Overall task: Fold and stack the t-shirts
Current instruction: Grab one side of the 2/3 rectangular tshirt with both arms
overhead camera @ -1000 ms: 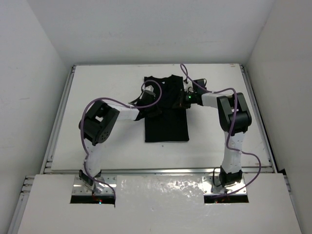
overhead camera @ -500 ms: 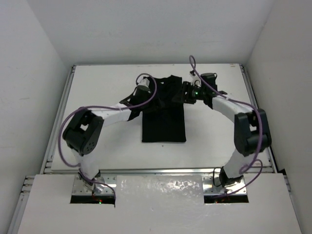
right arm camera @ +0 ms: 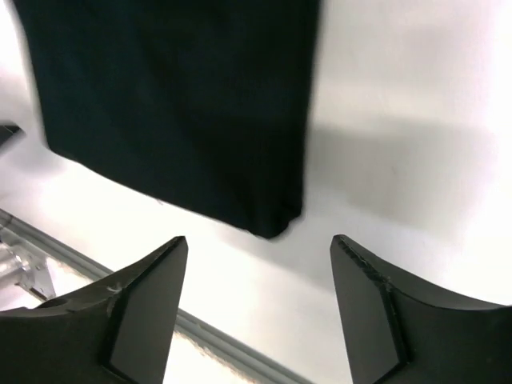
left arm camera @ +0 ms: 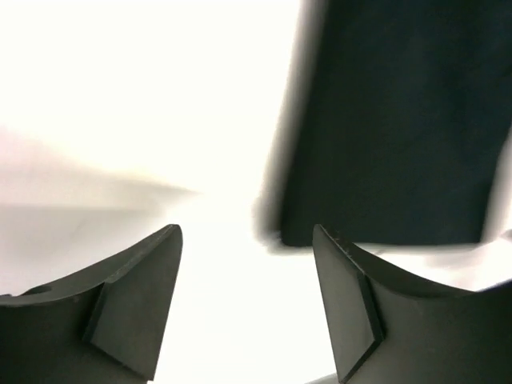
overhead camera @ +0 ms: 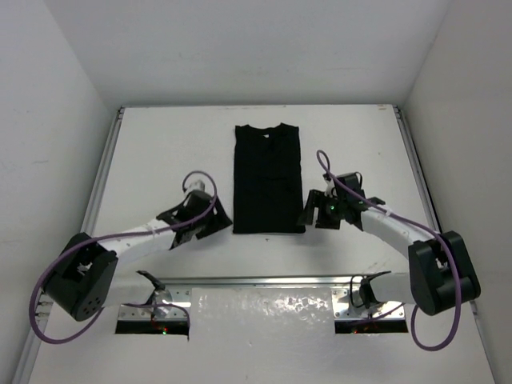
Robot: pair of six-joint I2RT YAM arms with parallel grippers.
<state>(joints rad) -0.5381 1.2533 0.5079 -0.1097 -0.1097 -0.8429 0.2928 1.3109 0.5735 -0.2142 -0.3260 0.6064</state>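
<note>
**tabletop_tom:** So are the grippers holding anything here?

**foldbot_fan:** Nope. The left gripper (left arm camera: 246,240) has its fingers spread wide with just bare surface between them. The right gripper (right arm camera: 258,244) is spread too and holds nothing. Each one sits low, just beside a near corner of the plain black short-sleeved cloth t-shirt (overhead camera: 268,178), not touching it.

**tabletop_tom:** Where's the shirt exactly?

**foldbot_fan:** It's in the middle of the flat white tabletop (overhead camera: 160,160), folded into a long narrow rectangle. The round neck is at the far end and the hem is toward the arms. There's lots of open white on both long sides. The far end gets close to the table's back edge.

**tabletop_tom:** Anything in the way?

**foldbot_fan:** Not much. A silver metal rail (overhead camera: 264,280) runs along the near edge behind the grippers, and white walls box in the left, right and back. The looping purple cables (overhead camera: 200,180) ride on the arms.

**tabletop_tom:** Count?

**foldbot_fan:** One shirt, two grippers, one rail along the near edge.
</note>
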